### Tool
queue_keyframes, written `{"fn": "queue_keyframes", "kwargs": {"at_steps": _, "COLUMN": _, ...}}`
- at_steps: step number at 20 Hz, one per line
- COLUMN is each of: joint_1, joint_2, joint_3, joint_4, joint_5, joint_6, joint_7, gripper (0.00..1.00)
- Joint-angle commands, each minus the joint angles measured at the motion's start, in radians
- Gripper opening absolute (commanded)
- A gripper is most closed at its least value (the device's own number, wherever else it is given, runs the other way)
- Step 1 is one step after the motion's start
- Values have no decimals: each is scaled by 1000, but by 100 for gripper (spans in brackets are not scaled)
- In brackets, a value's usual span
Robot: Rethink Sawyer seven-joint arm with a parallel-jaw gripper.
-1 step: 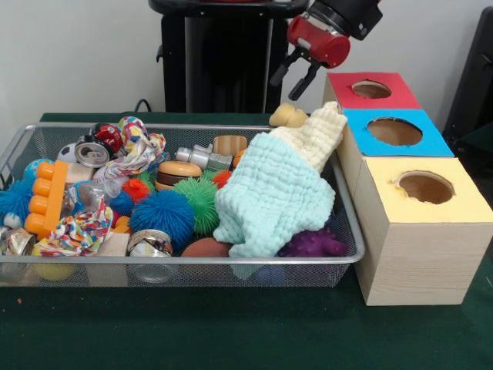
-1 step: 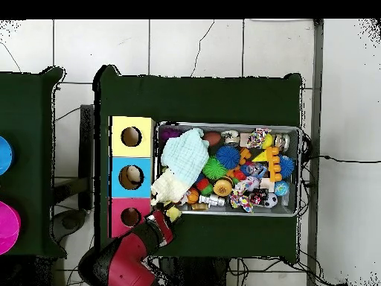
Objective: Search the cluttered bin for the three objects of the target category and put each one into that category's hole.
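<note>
My gripper [image 1: 293, 79] hangs open and empty above the far right corner of the wire bin [image 1: 192, 128], just left of the red box [image 1: 389, 98]. In the overhead view the gripper [image 2: 161, 223] is beside the red box [image 2: 119, 217], off the bin's corner. A mint and cream cloth [image 1: 273, 189] is draped over the bin's right end and hides what lies under it. A pale yellow lump [image 1: 289, 116] sits at the rim below the gripper. The bin also holds blue [image 1: 162, 212], green [image 1: 200, 199] and purple [image 1: 312, 245] spiky balls.
Three boxes with round holes stand in a row right of the bin: red, blue [image 1: 370, 139] and yellow [image 1: 462, 204]. Something pale shows inside the blue box's hole [image 2: 132, 177]. Cans [image 1: 92, 153], rope toys [image 1: 139, 150], a wooden burger [image 1: 179, 173] and an orange block toy [image 1: 46, 199] crowd the bin.
</note>
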Motion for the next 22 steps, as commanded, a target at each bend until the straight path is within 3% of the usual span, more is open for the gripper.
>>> {"fn": "queue_keyframes", "kwargs": {"at_steps": 1, "joint_1": 10, "joint_2": 62, "joint_3": 55, "joint_4": -41, "joint_5": 87, "joint_6": 73, "joint_7": 235, "gripper": 100}}
{"fn": "queue_keyframes", "kwargs": {"at_steps": 6, "joint_1": -22, "joint_2": 68, "joint_3": 113, "joint_4": -26, "joint_5": 104, "joint_6": 14, "joint_7": 254, "gripper": 100}}
{"fn": "queue_keyframes", "kwargs": {"at_steps": 11, "joint_1": -99, "joint_2": 58, "joint_3": 196, "joint_4": -12, "joint_5": 64, "joint_6": -87, "joint_7": 277, "gripper": 100}}
{"fn": "queue_keyframes", "kwargs": {"at_steps": 18, "joint_1": -87, "joint_2": 88, "joint_3": 226, "joint_4": -30, "joint_5": 115, "joint_6": -106, "joint_7": 306, "gripper": 100}}
{"fn": "queue_keyframes", "kwargs": {"at_steps": 22, "joint_1": -40, "joint_2": 116, "joint_3": 213, "joint_4": -51, "joint_5": 194, "joint_6": -74, "joint_7": 301, "gripper": 100}}
